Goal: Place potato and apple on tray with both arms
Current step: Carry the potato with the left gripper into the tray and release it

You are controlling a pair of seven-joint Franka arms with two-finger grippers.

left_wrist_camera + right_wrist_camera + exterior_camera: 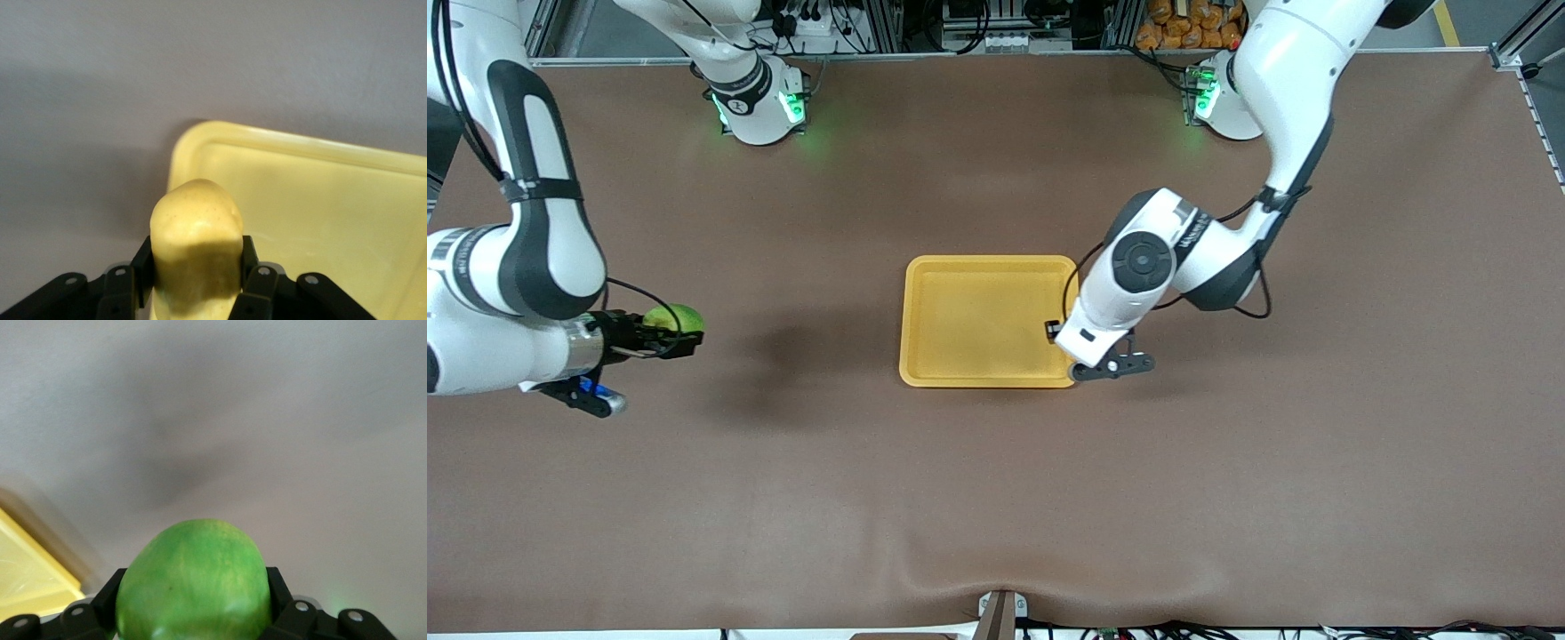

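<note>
White left arm bends down, end effector [193, 293] clamping potato [195, 247] seemingly over tray [320, 200] corner.

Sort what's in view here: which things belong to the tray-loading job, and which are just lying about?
Job:
- potato, held by the left gripper over the tray's corner
- apple, held by the right gripper over the table toward the right arm's end
- tray, nothing in it yet

Lying about:
- brown table; no stray objects on it

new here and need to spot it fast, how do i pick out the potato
Find the yellow-orange tray mid-table, then the left hand over its corner toward the left arm's end. The potato is the pale yellow oblong lump pinched there, unlike the round green apple in the right hand.
</note>
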